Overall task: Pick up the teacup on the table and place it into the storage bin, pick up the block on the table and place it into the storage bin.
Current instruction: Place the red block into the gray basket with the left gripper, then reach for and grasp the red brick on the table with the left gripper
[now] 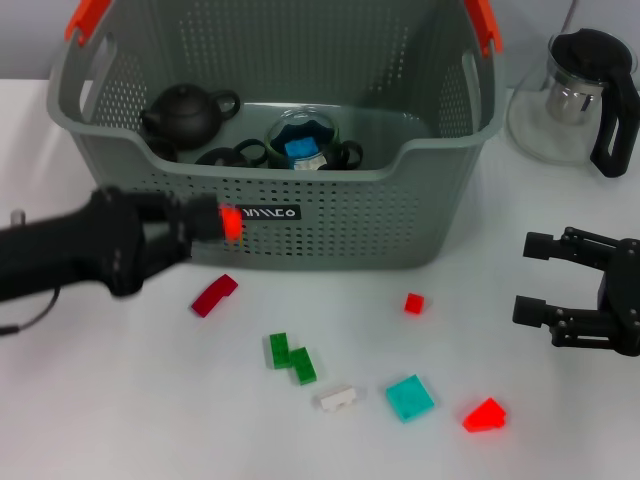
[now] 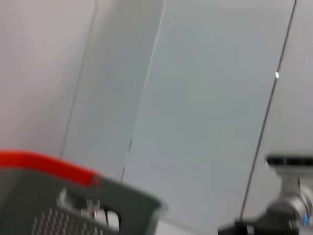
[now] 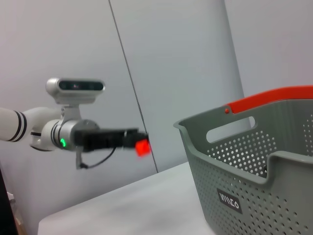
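Red block (image 1: 231, 222) pinched in left gripper (image 1: 222, 222) fingers, before storage bin (image 1: 330, 215).

red block (image 1: 231, 222) held aloft — before grey perforated storage bin (image 1: 330, 215)

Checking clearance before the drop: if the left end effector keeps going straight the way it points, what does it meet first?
Probably nothing. The left end effector, shut on a small red block, points across the grey perforated plastic storage bin's front wall. In the right wrist view it seems clear of it; depth uncertain.

One storage bin (image 1: 330, 215), one glass teapot (image 1: 578, 100), and seven loose blocks (image 1: 290, 358) on the table.
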You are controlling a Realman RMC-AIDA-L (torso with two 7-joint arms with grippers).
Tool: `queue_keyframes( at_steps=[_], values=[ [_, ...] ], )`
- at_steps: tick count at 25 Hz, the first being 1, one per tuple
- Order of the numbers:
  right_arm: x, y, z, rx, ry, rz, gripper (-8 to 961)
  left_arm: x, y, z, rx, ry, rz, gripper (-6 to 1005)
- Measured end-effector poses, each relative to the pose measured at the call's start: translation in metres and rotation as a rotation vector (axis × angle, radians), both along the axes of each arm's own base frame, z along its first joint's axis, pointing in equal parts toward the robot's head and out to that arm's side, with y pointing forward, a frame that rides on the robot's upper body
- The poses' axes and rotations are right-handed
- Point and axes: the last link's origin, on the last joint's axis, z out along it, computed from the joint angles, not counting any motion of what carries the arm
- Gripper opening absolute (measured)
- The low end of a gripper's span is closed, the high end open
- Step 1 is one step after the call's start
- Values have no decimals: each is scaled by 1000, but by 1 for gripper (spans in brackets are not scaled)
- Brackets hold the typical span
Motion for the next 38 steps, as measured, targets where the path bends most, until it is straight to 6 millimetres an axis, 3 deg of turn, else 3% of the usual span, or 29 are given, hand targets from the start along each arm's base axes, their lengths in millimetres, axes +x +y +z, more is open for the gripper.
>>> queue_keyframes(
  at_steps=[8, 14, 19, 24, 27, 32, 35, 38],
  values=[
    [0, 0, 0, -1, 1, 1, 915, 31, 36, 22, 26, -117, 32, 180],
    [-1, -1, 0, -4, 5, 4, 915, 66, 89, 40, 1, -97, 128, 180],
    [-1, 0, 0, -4, 4, 5, 914, 93, 134, 41, -16, 115, 224, 180],
    [-2, 0, 0, -4, 4, 7, 914, 121, 157, 24, -10, 480, 241, 180],
    [-2, 0, 0, -5, 6, 9, 915, 132, 167, 2, 6, 663, 279, 180],
    [-3, 0, -1, -7, 8, 10, 915, 136, 172, -22, 58, 777, 339, 196],
    [-3, 0, -1, -8, 9, 11, 915, 139, 168, -19, 96, 726, 340, 244],
    [-3, -1, -1, -9, 11, 13, 915, 139, 153, 5, 135, 556, 336, 293]
  ],
)
